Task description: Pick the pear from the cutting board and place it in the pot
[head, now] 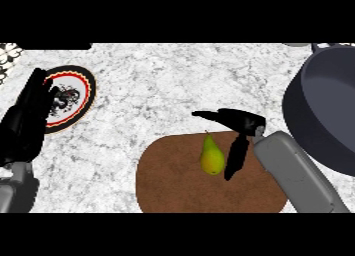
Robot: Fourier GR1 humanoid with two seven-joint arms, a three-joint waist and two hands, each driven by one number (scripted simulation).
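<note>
From above, the pear [212, 157] lies on the brown cutting board [180, 185], stem pointing far. The right robot hand [237, 131] hangs open just right of it, fingers reaching past the stem, thumb at the pear's right side, holding nothing. It should settle lower and close around the pear's fat middle before lifting toward the dark pot [329, 107] at right. The left robot hand [25, 117] rests open over a patterned plate [80, 95].

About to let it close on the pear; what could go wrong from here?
1. The right robot hand is open beside the pear, not around it; closing fingers may roll it across the cutting board.
2. The pot sits close; its rim could catch the pear when carried over.
</note>
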